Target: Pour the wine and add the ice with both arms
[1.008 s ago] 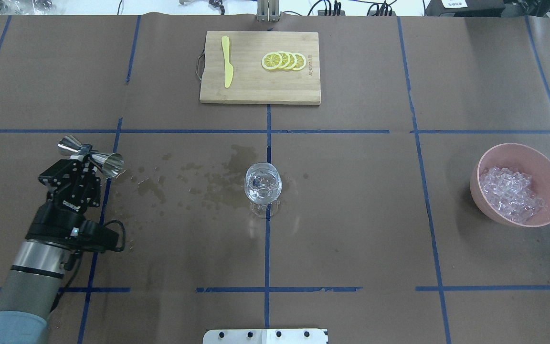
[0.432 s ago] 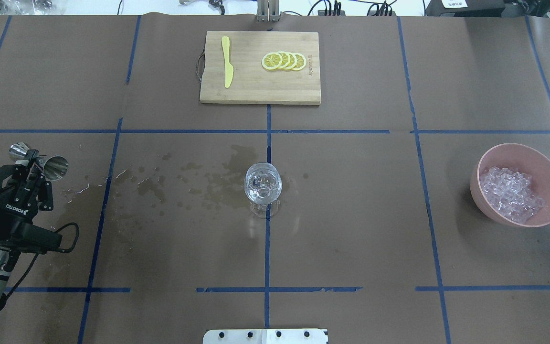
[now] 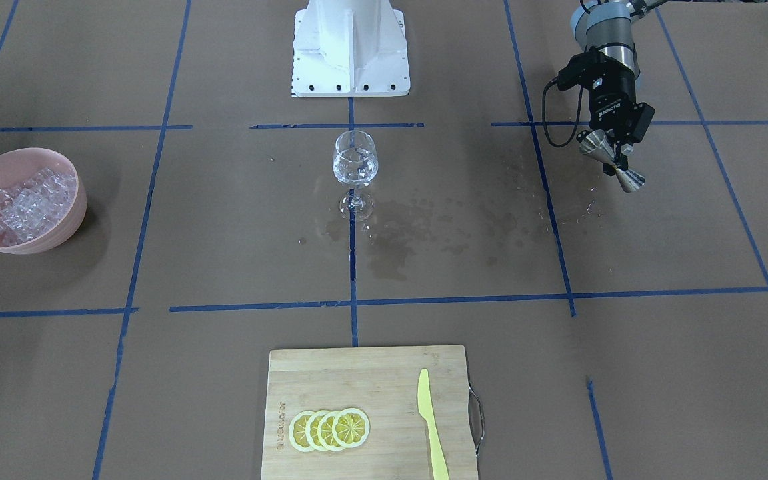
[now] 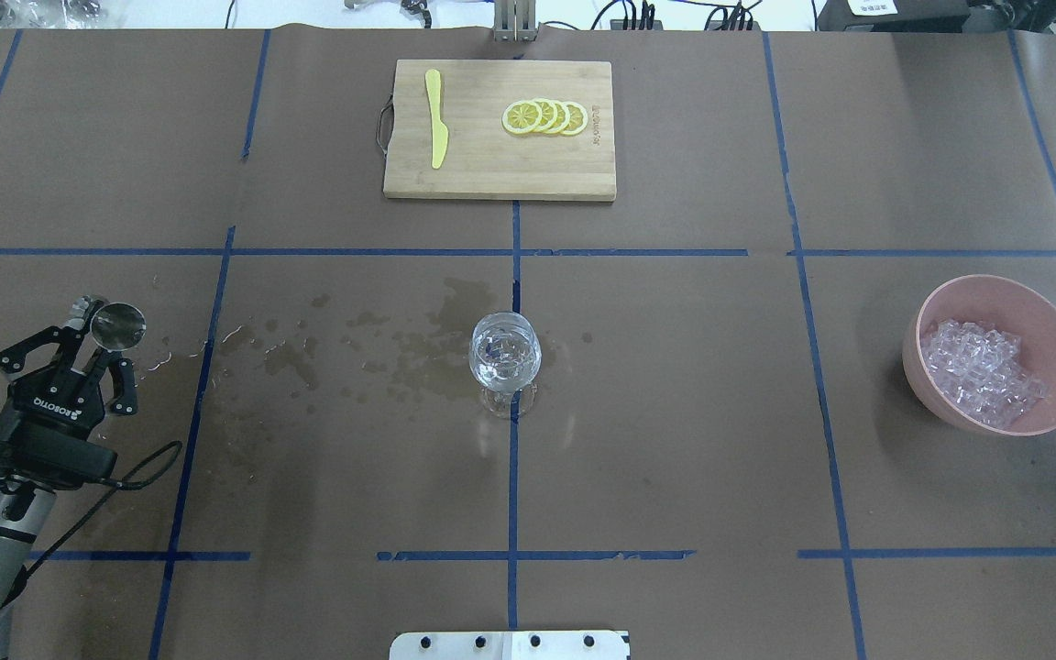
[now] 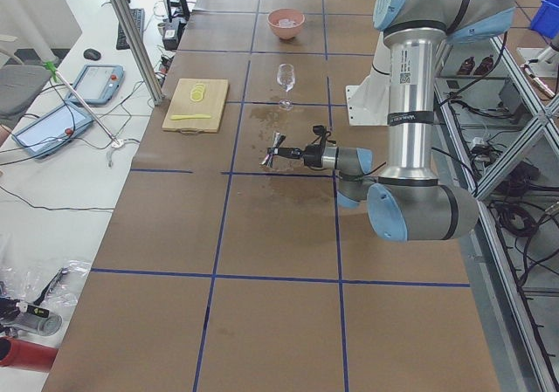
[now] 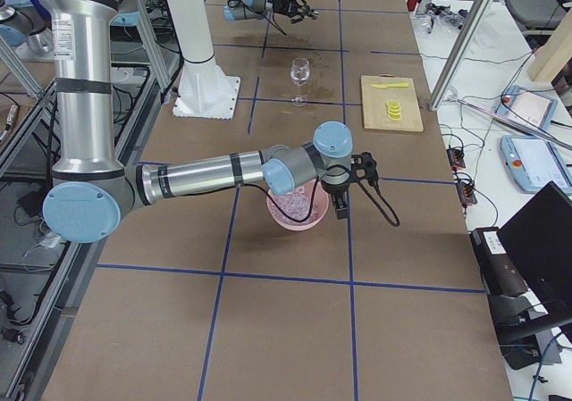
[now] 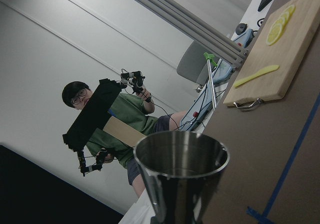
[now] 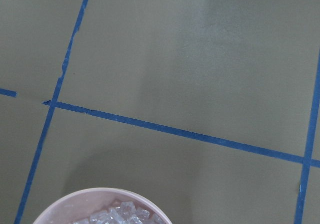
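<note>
A wine glass (image 4: 506,353) with clear liquid stands at the table's middle, also in the front view (image 3: 355,160). My left gripper (image 4: 99,341) is shut on a steel jigger (image 4: 117,325), far left of the glass and above the table. The jigger also shows in the front view (image 3: 614,163) and close up in the left wrist view (image 7: 180,169). The ice (image 4: 977,371) lies in a pink bowl (image 4: 995,286) at the right. My right gripper (image 6: 344,187) hovers by the bowl's far side. It is open.
A wooden cutting board (image 4: 499,174) with lemon slices (image 4: 544,117) and a yellow knife (image 4: 436,119) lies at the far middle. Wet stains (image 4: 400,344) spread left of the glass. The white pedestal base (image 3: 349,47) stands at the robot's side.
My left arm carried the jigger leftward, away from the glass. It then turned the jigger a little. The glass and bowl stayed put.
</note>
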